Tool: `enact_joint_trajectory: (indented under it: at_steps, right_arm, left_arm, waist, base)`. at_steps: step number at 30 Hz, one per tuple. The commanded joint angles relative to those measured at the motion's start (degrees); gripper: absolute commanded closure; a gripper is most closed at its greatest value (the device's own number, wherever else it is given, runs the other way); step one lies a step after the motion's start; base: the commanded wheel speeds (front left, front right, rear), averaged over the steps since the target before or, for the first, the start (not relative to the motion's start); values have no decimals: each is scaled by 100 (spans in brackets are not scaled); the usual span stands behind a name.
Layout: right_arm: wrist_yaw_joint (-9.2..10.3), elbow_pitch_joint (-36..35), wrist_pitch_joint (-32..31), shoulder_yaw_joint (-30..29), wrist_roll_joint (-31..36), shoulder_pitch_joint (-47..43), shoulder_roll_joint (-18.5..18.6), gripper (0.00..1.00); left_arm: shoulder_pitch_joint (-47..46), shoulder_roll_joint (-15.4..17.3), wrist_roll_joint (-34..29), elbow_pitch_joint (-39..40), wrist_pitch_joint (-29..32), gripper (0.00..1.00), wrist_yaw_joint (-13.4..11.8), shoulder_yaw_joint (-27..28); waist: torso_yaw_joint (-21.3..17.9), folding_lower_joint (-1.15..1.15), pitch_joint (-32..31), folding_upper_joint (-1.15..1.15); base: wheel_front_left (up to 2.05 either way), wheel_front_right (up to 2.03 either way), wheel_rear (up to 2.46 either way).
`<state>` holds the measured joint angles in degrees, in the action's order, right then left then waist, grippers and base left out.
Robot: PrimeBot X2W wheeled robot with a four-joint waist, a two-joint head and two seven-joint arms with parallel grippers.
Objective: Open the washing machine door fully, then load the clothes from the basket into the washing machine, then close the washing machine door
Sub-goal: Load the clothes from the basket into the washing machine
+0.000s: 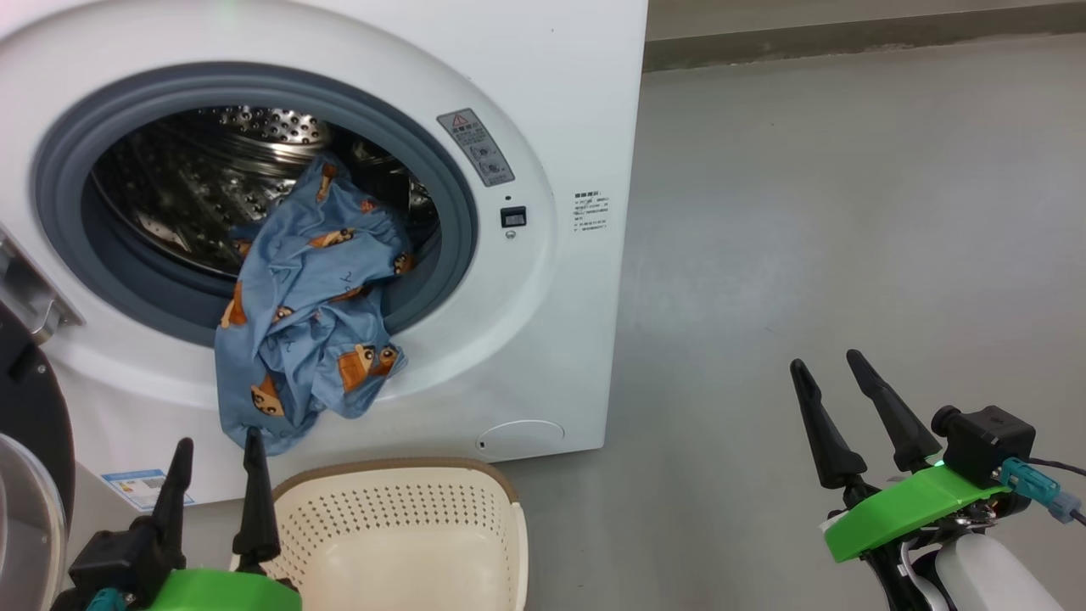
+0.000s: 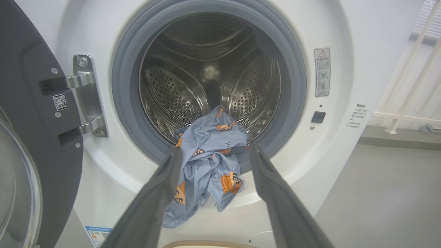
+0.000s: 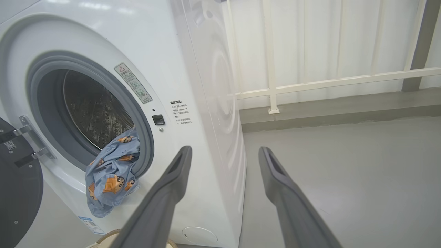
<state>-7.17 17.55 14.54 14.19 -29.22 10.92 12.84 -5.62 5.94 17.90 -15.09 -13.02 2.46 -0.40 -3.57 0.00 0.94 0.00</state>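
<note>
Blue clothes (image 1: 305,314) hang half out over the washing machine (image 1: 551,127) opening's lower edge, just above the basket (image 1: 399,518). My left end effector (image 1: 218,437) and right end effector (image 1: 825,358) are both spread, empty.

Clothes (image 1: 310,297) hang over washing machine (image 1: 543,102) opening's lower lip; upper opening free.

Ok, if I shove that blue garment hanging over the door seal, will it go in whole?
Probably not: the clothes drape limply over the grey seal, so they'll likely fold and bunch. They look light, and the hanging part may slide back out.
</note>
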Motion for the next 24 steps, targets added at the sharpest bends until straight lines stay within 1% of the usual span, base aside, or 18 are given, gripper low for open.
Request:
enact_joint_trajectory:
  at_steps: [1,18,24]
  right_arm:
    - [-32,-108,46,78,-30,74,88,0]
    - [-32,-113,46,165,-61,112,97,0]
    - [-32,-132,46,187,-61,146,108,0]
  left_arm:
    - [-96,53,40,170,31,0,-25,150]
    - [-84,63,126,143,41,0,-68,65]
    - [-181,108,166,-14,115,0,-81,55]
  waist:
    - [-2,0,5,0]
    - [-20,0,75,0]
    - [-62,0,172,0]
  base:
    - [0,0,0]
    - [0,0,0]
    - [0,0,0]
